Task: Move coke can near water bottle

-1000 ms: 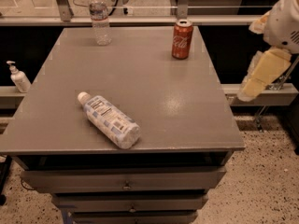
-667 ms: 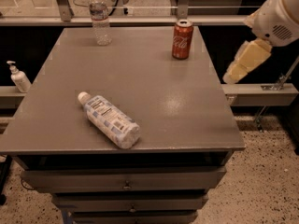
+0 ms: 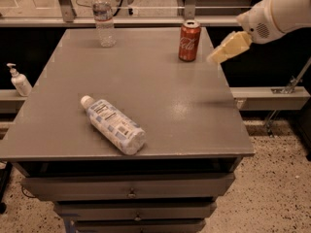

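The coke can (image 3: 189,41), red with white script and a silver top, stands upright near the far right corner of the grey table (image 3: 160,96). The water bottle (image 3: 103,17), slim and clear with a white cap, stands upright at the far left of the table. My gripper (image 3: 219,54) hangs at the table's right edge, just right of the can and apart from it, on a white arm that reaches in from the upper right.
A fatter bottle (image 3: 113,125) with a white-and-blue label lies on its side near the table's front left. A small white pump dispenser (image 3: 19,80) stands on a ledge left of the table. Drawers (image 3: 131,191) sit under the tabletop.
My gripper has moved left and farther back, from off the table's right side to just beside the coke can. The can and both bottles have not moved.
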You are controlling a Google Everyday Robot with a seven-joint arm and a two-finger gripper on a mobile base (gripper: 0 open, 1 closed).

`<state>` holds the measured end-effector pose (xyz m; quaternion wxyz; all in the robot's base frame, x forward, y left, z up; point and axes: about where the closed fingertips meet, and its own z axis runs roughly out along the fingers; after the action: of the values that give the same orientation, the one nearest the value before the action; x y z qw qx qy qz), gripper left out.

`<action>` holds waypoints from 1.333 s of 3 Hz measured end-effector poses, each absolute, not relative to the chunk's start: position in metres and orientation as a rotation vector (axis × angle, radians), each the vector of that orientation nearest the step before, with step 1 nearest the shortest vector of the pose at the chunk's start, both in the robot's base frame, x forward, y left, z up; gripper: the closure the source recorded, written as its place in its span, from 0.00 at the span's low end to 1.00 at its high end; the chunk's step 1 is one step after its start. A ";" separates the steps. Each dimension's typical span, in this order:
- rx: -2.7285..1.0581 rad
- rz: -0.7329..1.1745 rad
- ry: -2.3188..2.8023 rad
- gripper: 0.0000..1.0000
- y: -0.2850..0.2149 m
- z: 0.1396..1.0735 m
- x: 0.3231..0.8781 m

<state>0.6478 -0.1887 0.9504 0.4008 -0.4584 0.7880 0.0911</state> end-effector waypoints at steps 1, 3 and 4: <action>-1.032 0.355 1.905 0.00 -0.179 0.942 0.690; -0.899 0.489 1.776 0.00 -0.155 0.924 0.752; -0.871 0.511 1.755 0.00 -0.146 0.913 0.770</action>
<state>0.7705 -0.1461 0.9128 0.5298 -0.3649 0.7351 0.2141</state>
